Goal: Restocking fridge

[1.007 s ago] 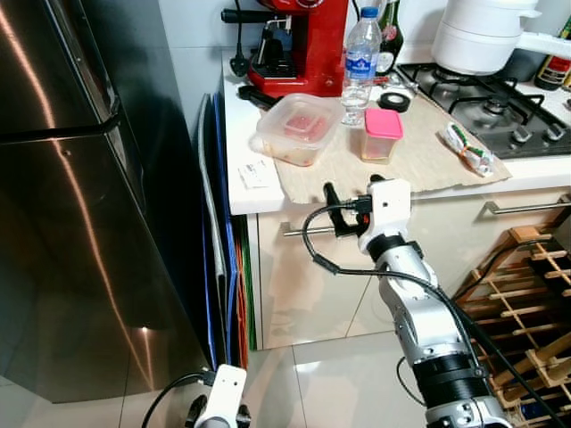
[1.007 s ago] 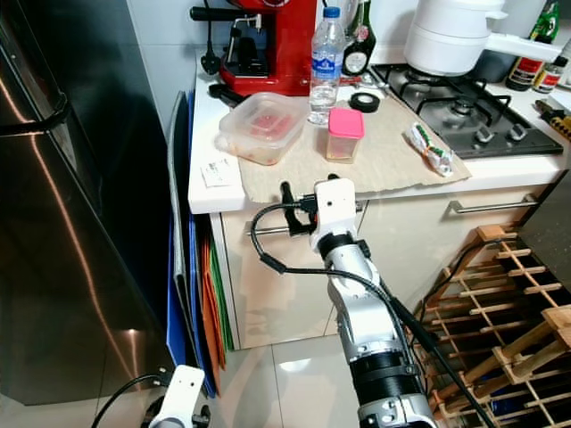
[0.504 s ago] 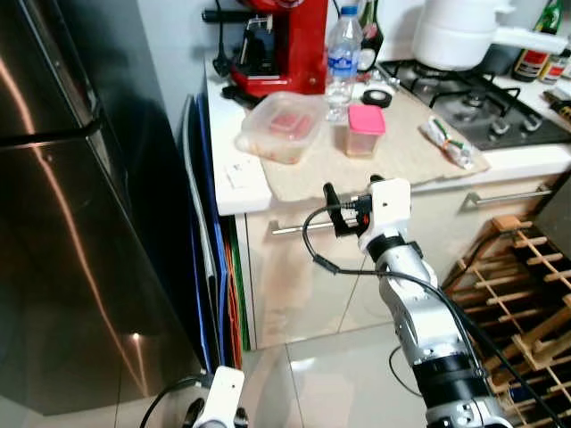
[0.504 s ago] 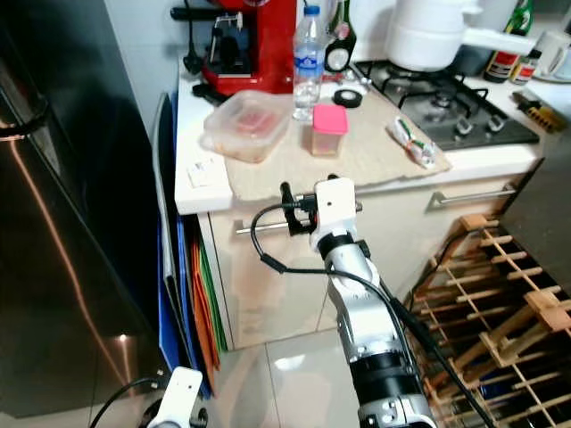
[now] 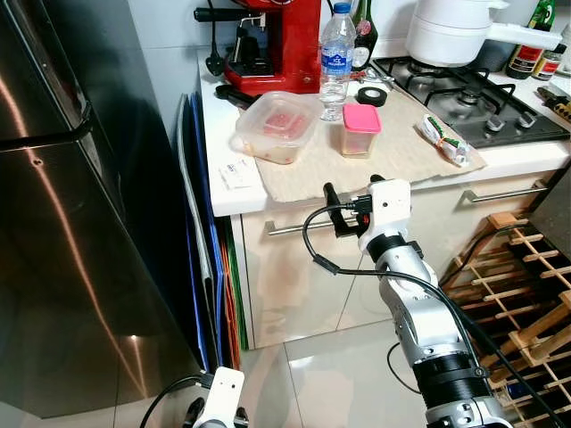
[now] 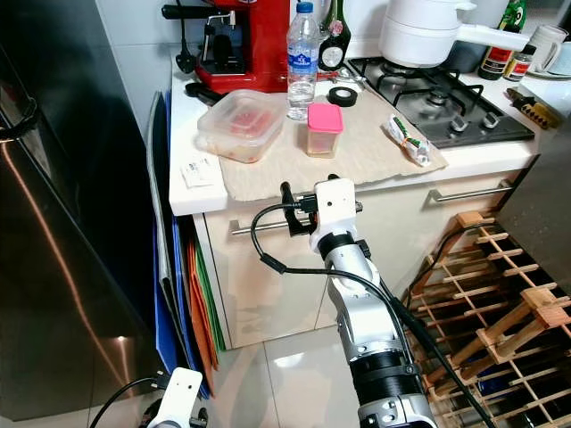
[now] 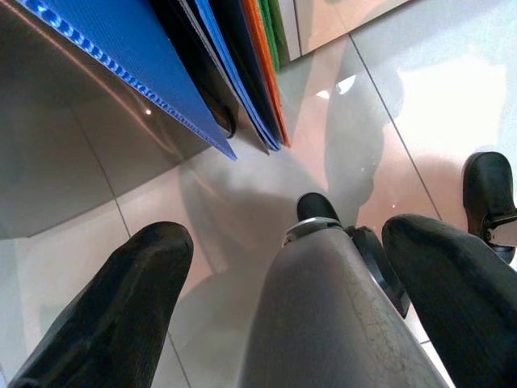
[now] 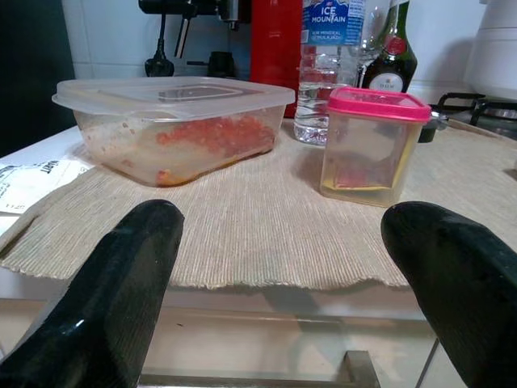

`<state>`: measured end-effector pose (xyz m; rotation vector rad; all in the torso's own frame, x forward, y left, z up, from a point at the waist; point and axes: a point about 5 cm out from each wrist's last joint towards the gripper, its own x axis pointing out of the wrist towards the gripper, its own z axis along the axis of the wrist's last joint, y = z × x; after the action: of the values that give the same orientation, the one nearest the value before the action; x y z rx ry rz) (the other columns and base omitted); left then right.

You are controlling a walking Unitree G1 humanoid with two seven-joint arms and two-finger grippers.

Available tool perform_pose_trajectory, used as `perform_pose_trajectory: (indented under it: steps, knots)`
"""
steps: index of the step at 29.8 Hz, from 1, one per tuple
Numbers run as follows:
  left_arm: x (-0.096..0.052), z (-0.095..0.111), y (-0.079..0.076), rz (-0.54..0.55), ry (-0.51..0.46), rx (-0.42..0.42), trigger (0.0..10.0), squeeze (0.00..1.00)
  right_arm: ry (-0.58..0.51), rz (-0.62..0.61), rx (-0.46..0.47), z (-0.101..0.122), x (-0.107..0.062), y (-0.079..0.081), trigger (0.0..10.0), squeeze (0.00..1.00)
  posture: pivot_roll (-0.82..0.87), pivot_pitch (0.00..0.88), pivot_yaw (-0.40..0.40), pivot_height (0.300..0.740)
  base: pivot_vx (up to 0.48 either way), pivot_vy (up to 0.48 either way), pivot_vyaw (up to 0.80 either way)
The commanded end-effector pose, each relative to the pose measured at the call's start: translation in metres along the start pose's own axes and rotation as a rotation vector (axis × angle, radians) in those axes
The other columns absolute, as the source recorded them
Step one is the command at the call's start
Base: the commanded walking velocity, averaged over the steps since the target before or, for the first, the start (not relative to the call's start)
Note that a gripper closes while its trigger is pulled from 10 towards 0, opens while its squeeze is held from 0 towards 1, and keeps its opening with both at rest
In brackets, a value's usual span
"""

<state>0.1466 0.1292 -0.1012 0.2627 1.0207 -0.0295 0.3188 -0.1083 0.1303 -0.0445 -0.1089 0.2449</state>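
A clear lidded tub of red food (image 5: 277, 127) sits on a beige mat (image 5: 393, 156) on the white counter, near the fridge side. Right of it stand a small pink-lidded container (image 5: 360, 130) and, behind, a water bottle (image 5: 335, 53). My right gripper (image 5: 351, 198) is raised just before the counter's front edge at mat height. It is open and holds nothing, and it faces the tub (image 8: 174, 121) and the pink-lidded container (image 8: 370, 145). The steel fridge (image 5: 53, 223) is on the left, its doors closed. My left gripper (image 7: 287, 242) hangs open and empty near the floor.
A red coffee machine (image 5: 285, 40), a tape roll (image 5: 372, 95), a wrapped packet (image 5: 443, 141), a gas hob (image 5: 473, 89) and a white pot (image 5: 451, 31) share the counter. Coloured boards (image 5: 210, 267) lean between fridge and cabinet. A wooden wine rack (image 5: 526, 294) stands at the lower right.
The whole picture has shifted with the camera. My right gripper keeps the same open pose before the counter, and the things on the counter stay put.
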Motion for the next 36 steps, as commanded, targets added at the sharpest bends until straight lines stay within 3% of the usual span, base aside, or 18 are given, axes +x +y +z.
perform_pose_trajectory:
  steps: [1,36]
  knots:
    - [-0.1530,0.3630,0.0053,-0.366,-1.397,-0.059,10.0,0.00,0.012,0.005,-0.002,-0.0015,0.0004,0.0003,10.0,0.00,0.08,0.000,0.012,0.740,0.000,0.000,0.00]
    - [-0.1506,0.3622,0.0071,-0.353,-1.384,-0.046,10.0,0.00,0.002,-0.051,-0.008,0.0007,0.0032,-0.0037,10.0,0.00,0.07,0.000,0.013,0.740,0.000,0.000,0.00]
